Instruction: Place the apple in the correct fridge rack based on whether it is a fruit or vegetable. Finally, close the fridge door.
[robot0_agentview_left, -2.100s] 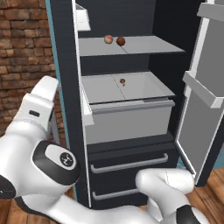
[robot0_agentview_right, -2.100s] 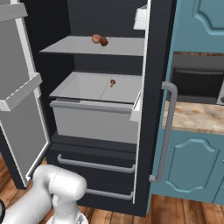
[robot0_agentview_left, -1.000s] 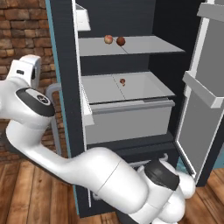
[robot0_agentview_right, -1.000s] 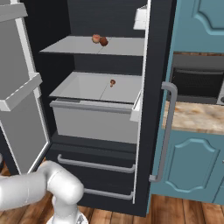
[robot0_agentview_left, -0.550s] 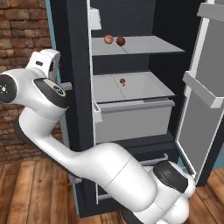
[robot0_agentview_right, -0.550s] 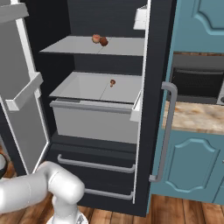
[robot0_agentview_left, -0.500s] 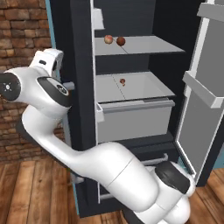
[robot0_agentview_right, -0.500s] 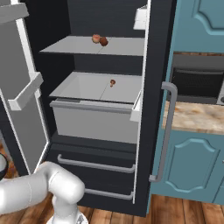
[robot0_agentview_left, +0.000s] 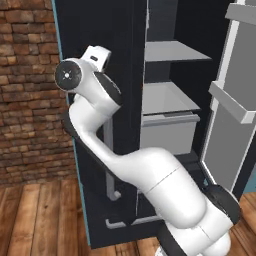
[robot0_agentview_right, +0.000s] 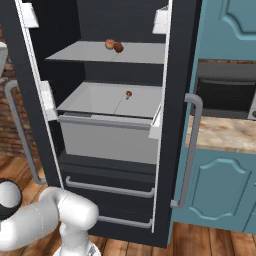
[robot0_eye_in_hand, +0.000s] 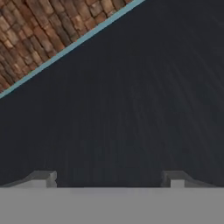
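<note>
The apple (robot0_agentview_right: 118, 47), a small dark red-brown ball, lies on the upper fridge rack (robot0_agentview_right: 80, 54) beside a paler peach-pink ball (robot0_agentview_right: 109, 44). In the left base view the rack (robot0_agentview_left: 175, 51) shows past the left fridge door (robot0_agentview_left: 100, 165), and that door hides the apple. My gripper (robot0_agentview_left: 102, 56) is up against the door's dark outer face. In the hand view the gripper (robot0_eye_in_hand: 109, 179) stands open, its fingertips (robot0_eye_in_hand: 43, 178) wide apart with nothing between them, close to the dark door panel (robot0_eye_in_hand: 131, 96).
Under the rack sits a pale grey drawer-bin (robot0_agentview_right: 107, 135), with a tiny red-brown bit (robot0_agentview_right: 128, 94) on the lower shelf above it. The right fridge door (robot0_agentview_left: 230, 125) stands open. A brick wall (robot0_agentview_left: 27, 100) is to the left. Teal cabinets (robot0_agentview_right: 220, 185) and a counter (robot0_agentview_right: 225, 135) lie to the right.
The left fridge door has swung well inward toward shut, with my arm following to the right against its outer face. It now hides the left part of the shelves.
</note>
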